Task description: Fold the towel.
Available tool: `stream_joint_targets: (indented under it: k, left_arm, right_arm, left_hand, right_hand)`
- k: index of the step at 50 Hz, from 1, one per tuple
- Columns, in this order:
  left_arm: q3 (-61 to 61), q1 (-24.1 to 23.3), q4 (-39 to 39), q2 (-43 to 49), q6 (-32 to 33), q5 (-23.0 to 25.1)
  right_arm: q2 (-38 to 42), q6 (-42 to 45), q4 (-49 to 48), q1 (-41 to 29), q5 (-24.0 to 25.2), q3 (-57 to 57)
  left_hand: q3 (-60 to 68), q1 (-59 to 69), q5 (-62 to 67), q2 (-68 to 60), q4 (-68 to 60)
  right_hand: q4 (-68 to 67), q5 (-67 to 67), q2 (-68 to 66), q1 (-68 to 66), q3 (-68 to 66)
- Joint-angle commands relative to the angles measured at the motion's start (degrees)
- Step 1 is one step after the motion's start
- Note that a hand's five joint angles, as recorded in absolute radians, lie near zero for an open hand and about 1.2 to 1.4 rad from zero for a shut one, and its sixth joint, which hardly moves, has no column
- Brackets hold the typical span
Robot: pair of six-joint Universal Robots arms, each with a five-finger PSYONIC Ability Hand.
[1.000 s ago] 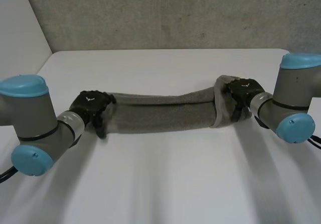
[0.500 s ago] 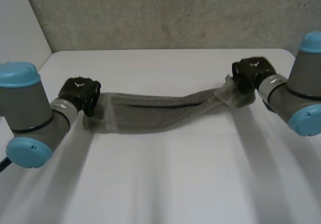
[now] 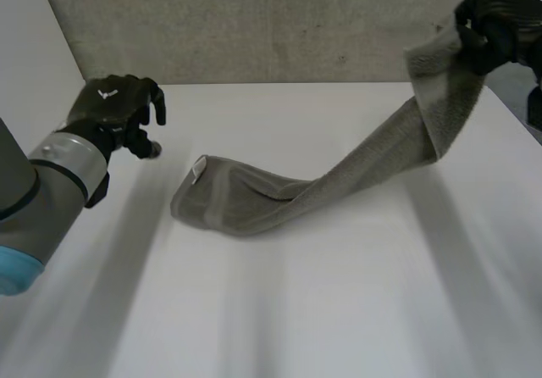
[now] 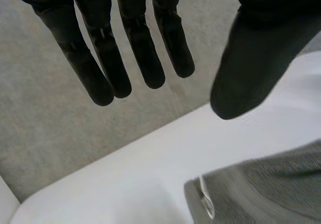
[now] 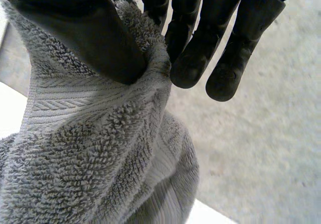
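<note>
Grey terry towel (image 3: 356,170) slung from my right hand (image 3: 500,18) down to the table (image 3: 296,310).
My thumb and fingers (image 5: 189,63) pinch its nubbly, looped end up high. The other end lies bunched on the smooth white top, with a small white tag (image 3: 199,168) showing. My left hand (image 3: 114,111) hangs apart, fingers partly curled, holding nothing.

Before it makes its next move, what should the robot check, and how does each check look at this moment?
1. Right hand grips one towel end: ok, pinched between thumb and fingers, held high.
2. Left hand free to grasp: ok, fingers partly curled, holding nothing.
3. Both hands on the towel: not ok, the left hand is apart from it.
4. Towel spread flat for folding: not ok, it is bunched into a strip, with its low end on the table.
5. Grip firm enough for a pull: cannot tell.
</note>
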State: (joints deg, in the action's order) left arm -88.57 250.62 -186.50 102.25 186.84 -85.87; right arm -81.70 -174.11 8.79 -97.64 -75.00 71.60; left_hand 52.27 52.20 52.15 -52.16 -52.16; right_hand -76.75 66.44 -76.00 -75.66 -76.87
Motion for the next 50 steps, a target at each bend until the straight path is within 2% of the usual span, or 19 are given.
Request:
stream_joint_targets:
  k: [1, 7, 13, 23, 32, 35, 37, 38, 40, 41, 42, 43, 45, 50]
  left_arm:
    - [-2.0, -1.2, -0.3, 5.5, 0.3, 0.1]
    - [-1.8, -3.4, -0.4, 9.5, 0.5, 0.4]
    - [-1.3, -4.7, -0.5, 13.4, 1.2, 4.0]
    - [3.8, -4.8, -1.1, 22.6, 11.8, 4.3]
    - [7.1, -4.6, -1.1, 26.3, 12.8, 4.2]
    - [7.8, -4.7, -1.1, 27.2, 13.2, 4.2]
    - [8.4, -4.7, -1.2, 27.8, 13.2, 4.2]
    - [8.4, -4.7, -1.2, 27.8, 13.2, 4.2]
    - [9.1, -4.7, -1.7, 28.4, 13.1, 4.1]
    - [9.1, -4.7, -1.7, 28.4, 13.1, 4.1]
    - [9.4, -4.7, -1.7, 28.4, 13.1, 4.0]
    - [9.4, -4.7, -1.7, 28.4, 13.1, 4.0]
    - [9.5, -4.6, -1.8, 27.8, 12.9, 2.6]
    - [9.7, -3.7, -1.8, 24.9, 11.9, -1.3]
  right_arm:
    - [9.0, 3.1, 3.1, 3.7, 0.4, 3.7]
    - [13.3, 7.7, 2.2, 4.5, -0.5, 6.0]
    - [14.2, 9.1, -0.3, 7.4, -0.5, 8.0]
    - [14.9, 9.5, -2.2, 7.0, -0.2, 10.2]
    - [15.0, 9.5, -2.6, 7.0, -0.2, 10.4]
    - [15.2, 9.6, -2.6, 7.0, -0.1, 10.4]
    - [15.2, 9.6, -2.7, 7.0, -0.1, 10.6]
    - [15.2, 9.6, -2.7, 7.0, -0.1, 10.6]
    - [15.3, 9.6, -3.1, 7.0, -0.1, 10.7]
    - [15.3, 9.6, -3.1, 7.0, -0.1, 10.7]
    - [15.2, 9.6, -3.1, 7.1, -0.1, 10.8]
    - [15.2, 9.6, -3.1, 7.1, -0.1, 10.8]
    - [15.1, 9.6, -3.2, 7.0, -0.1, 10.7]
    - [14.1, 9.6, -3.3, 7.0, 0.1, 10.5]
  left_hand:
    - [-15.3, -15.2, -25.2, 15.2, 15.2]
    - [-17.5, -17.4, -27.4, 17.4, 17.4]
    - [-19.2, -19.1, -29.1, 19.1, 19.1]
    - [-19.2, -19.1, -29.1, 19.1, 19.1]
    - [-17.0, -16.9, -26.9, 16.9, 16.9]
    - [-14.3, -14.2, -24.2, 14.2, 14.2]
    - [-6.4, -6.4, -16.3, 6.3, 6.3]
    - [-6.4, -6.3, -16.3, 6.3, 6.3]
    - [4.5, 4.5, -5.4, -4.6, -4.6]
    - [4.5, 4.6, -5.3, -4.6, -4.6]
    - [13.4, 13.4, 3.5, -13.5, -13.5]
    - [13.5, 13.5, 3.6, -13.6, -13.6]
    - [27.7, 27.7, 17.8, -27.8, -27.8]
    - [27.7, 27.8, 17.8, -27.8, -27.8]
  right_hand:
    - [-3.3, 3.6, -4.0, -4.3, -3.1]
    - [-3.3, 3.6, -4.0, -4.3, -3.1]
    - [-3.3, 3.6, -4.0, -4.3, -3.1]
    - [-3.3, 3.6, -4.0, -4.3, -3.1]
    - [-3.3, 3.6, -4.0, -4.3, -3.1]
    - [-3.3, 3.6, -4.0, -4.3, -3.1]
    - [-3.3, 3.6, -4.0, -4.3, -3.1]
    - [-3.3, 3.6, -4.0, -4.3, -3.1]
    - [-3.3, 3.6, -4.0, -4.3, -3.1]
    - [-3.3, 3.6, -4.0, -4.3, -3.1]
    - [-3.3, 3.6, -4.0, -4.3, -3.1]
    - [-3.3, 3.6, -4.0, -4.3, -3.1]
    - [-3.3, 3.6, -4.0, -4.3, -3.1]
    - [-3.3, 3.6, -4.0, -4.3, -3.1]
